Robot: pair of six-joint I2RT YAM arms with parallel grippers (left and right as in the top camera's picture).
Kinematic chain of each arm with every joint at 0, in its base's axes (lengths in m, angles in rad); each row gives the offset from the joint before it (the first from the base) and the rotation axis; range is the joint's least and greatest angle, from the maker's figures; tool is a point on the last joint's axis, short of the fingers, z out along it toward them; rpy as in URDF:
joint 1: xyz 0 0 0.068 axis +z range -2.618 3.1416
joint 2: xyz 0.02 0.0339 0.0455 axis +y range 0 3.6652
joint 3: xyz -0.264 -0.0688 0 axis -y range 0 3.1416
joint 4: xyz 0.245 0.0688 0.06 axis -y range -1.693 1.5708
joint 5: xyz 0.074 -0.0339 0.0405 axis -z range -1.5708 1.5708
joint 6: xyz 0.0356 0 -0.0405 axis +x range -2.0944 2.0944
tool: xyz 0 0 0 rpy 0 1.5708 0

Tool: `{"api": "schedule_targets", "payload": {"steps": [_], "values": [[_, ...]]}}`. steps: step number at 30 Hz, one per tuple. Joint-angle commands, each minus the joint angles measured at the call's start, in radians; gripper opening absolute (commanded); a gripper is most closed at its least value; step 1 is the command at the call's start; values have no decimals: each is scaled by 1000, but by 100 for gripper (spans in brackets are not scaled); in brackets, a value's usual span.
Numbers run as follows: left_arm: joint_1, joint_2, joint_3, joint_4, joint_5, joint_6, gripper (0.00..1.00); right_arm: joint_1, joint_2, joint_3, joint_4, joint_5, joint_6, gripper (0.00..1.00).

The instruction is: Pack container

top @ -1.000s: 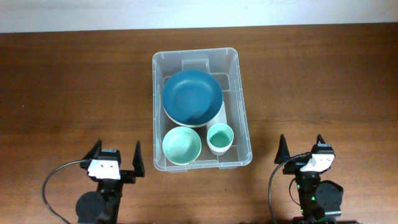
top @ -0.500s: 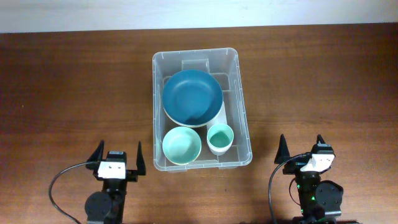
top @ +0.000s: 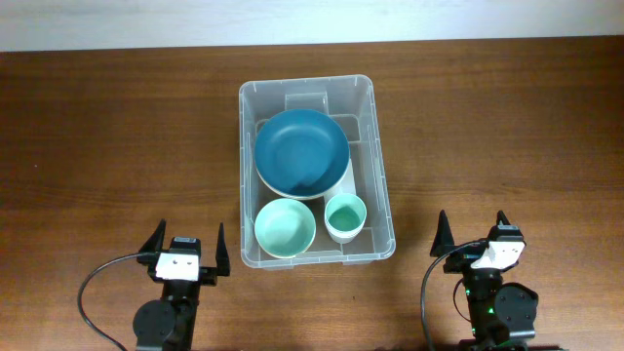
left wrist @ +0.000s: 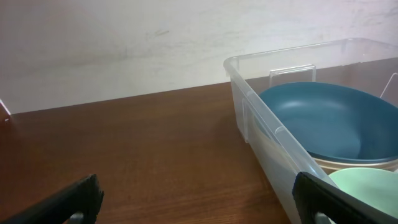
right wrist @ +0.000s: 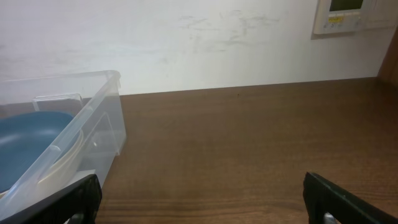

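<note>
The clear plastic container [top: 382, 200] stands in the middle of the table. Inside it a dark blue plate [top: 301, 152] lies on a cream plate, with a light green bowl [top: 285, 228] and a small teal cup [top: 344, 216] in front of them. My left gripper [top: 185, 247] is open and empty, near the table's front edge, left of the container. My right gripper [top: 474, 229] is open and empty, right of the container. The left wrist view shows the container wall [left wrist: 261, 127] and the blue plate [left wrist: 329, 118]. The right wrist view shows the container's corner [right wrist: 102, 118].
The brown wooden table [top: 117, 136] runs to a white wall at the back. A white wall panel [right wrist: 345, 15] shows at the top right of the right wrist view.
My left gripper has shifted slightly to the right near the front edge. The right arm and the container's contents have not moved.
</note>
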State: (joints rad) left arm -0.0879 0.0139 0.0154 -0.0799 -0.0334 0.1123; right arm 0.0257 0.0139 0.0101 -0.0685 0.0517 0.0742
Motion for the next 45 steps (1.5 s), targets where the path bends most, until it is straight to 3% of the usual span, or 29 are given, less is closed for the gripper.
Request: {"api": "schedule_targets", "payload": {"steps": [1, 12, 18, 45], "values": [[-1, -9, -7, -1, 20, 13, 100, -6, -5, -5, -9, -2, -8, 99], [20, -9, -7, 1, 19, 8, 100, -6, -5, -5, -9, -2, -8, 99], [20, -9, -7, 8, -37, -98, 100, -6, -5, -5, -9, -2, -8, 99], [19, -9, -6, 8, -58, -100, 100, -6, -5, -5, -10, -2, -8, 99]]}}
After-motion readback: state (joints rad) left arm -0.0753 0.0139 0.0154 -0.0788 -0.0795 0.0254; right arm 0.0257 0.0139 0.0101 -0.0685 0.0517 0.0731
